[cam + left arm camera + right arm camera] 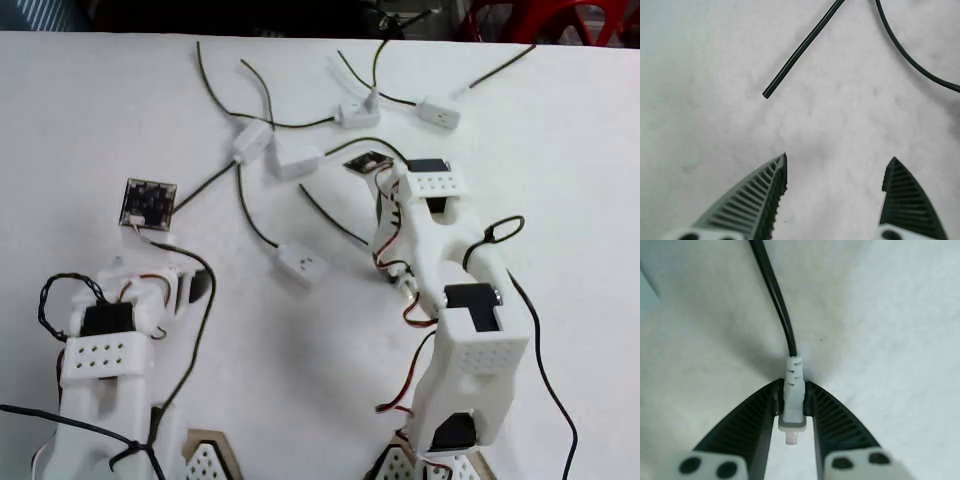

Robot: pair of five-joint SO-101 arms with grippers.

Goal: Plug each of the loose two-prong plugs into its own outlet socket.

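The right pincer (pixel 792 387) is clenched on a white plug (pixel 793 407) (its dark cord (pixel 775 300) trails off across the surface (pixel 900 315)), out toward the surface's middle. The left pincer (pixel 838 159) stands released near the front left corner, a cut cord end (pixel 766 94) just ahead. An outlet socket (pixel 301 262) lies between the arms.

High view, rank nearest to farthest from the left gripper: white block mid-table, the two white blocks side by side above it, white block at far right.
1. Mid-table white block: just right of the left gripper.
2. Side-by-side white blocks: farther up the table, centre.
3. Far-right white block: near the table's back edge.
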